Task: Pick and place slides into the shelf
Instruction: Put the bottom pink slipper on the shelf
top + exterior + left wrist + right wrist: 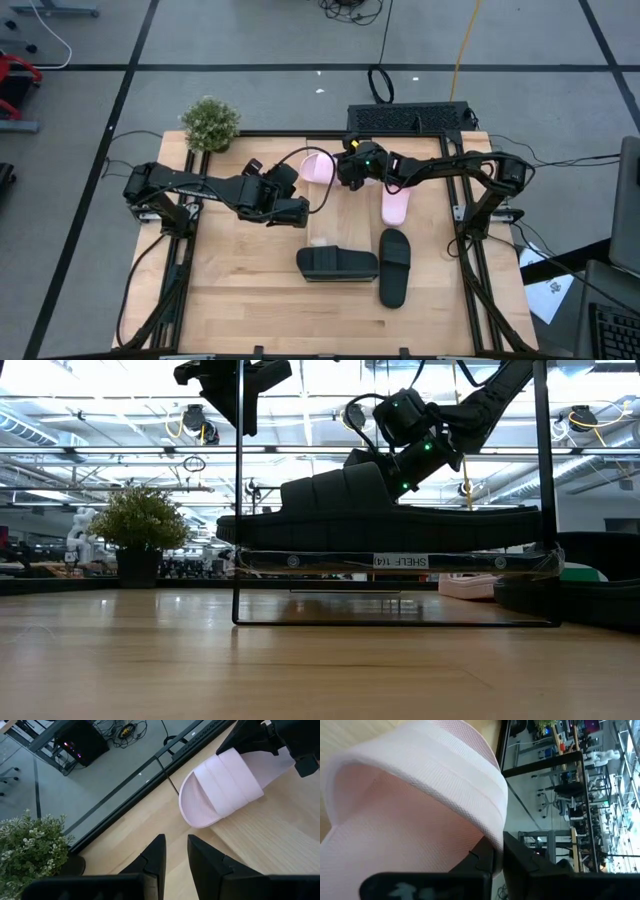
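Black slide sitting on the shelf nearest the low camera; second black slide lying right of it. Right gripper clamping far pink slide by its strap; other pink slide lying right. Left gripper hovering left of centre, jaws slightly apart, holding nothing.

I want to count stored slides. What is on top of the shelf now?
One black slide lies on the shelf, seen in the low view. In the high view the shelf itself is hard to see, so more I cannot confirm.
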Tool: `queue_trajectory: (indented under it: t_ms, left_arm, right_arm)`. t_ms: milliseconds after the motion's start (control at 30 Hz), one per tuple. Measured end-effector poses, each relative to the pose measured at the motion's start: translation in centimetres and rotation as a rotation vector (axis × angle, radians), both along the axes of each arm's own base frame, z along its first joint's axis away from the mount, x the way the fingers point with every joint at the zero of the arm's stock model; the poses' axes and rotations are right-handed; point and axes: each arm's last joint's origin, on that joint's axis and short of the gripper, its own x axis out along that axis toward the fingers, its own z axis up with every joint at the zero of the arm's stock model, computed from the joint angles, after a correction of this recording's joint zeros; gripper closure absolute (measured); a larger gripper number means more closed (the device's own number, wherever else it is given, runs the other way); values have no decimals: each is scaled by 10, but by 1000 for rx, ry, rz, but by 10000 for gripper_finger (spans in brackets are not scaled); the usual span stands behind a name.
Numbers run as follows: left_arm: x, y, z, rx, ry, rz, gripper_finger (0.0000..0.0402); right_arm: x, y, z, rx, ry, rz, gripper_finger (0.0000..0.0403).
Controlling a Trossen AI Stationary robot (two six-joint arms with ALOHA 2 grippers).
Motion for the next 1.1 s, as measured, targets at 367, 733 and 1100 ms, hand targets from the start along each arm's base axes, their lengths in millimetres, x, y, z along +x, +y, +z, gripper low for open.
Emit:
queue_trajectory:
  t_ms: [367, 733, 1100]
  left_arm:
    - [0, 0, 0, -2, -8, 5, 325]
    - [1, 0, 0, -4, -18, 6, 325]
    - [2, 0, 0, -5, -31, 6, 325]
  right_arm:
    - [0, 0, 0, -16, 10, 9, 386]
    - [-1, -2, 0, -33, 23, 11, 330]
    - [-3, -6, 0, -39, 27, 2, 309]
